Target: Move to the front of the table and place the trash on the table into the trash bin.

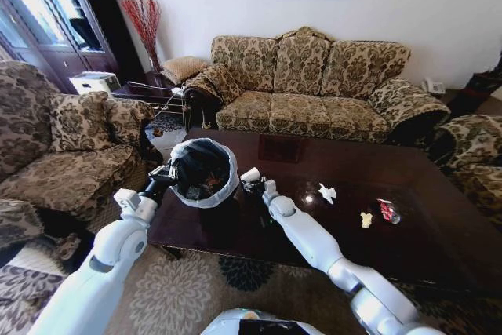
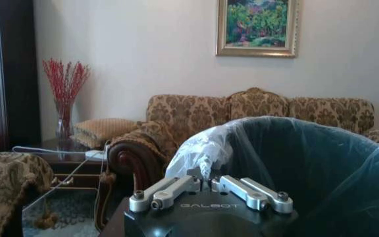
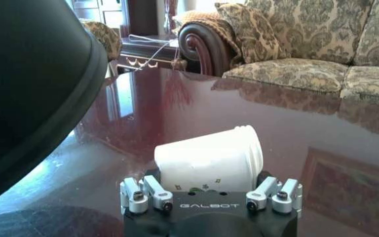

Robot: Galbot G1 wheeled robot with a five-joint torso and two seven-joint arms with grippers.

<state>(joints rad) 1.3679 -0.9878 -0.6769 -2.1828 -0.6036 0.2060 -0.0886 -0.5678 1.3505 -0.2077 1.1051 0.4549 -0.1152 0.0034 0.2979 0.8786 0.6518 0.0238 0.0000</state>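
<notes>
The left gripper (image 1: 167, 172) holds the trash bin (image 1: 205, 172) up by its rim, tilted so its mouth faces the camera above the table's (image 1: 314, 217) left front corner. In the left wrist view its fingers (image 2: 170, 190) sit drawn close together on the white rim and bag liner; the actual contact is hidden behind the gripper body. Something reddish lies inside the bin, too dark to make out.

The right gripper (image 1: 252, 181) hangs just beside the bin's right rim, its fingers closed on a white paper cup (image 3: 209, 160) lying sideways between them. The cup's lower side is cut off from sight by the gripper housing. The bin's dark wall (image 3: 31, 84) fills one side of the right wrist view.

Toward the right half of the tabletop rest a crumpled white wrapper (image 1: 327, 191), a yellowish scrap (image 1: 365, 219) and a clear bottle with a red label (image 1: 387, 211), the last two near each other. The table's front edge is partly hidden by the right arm.
</notes>
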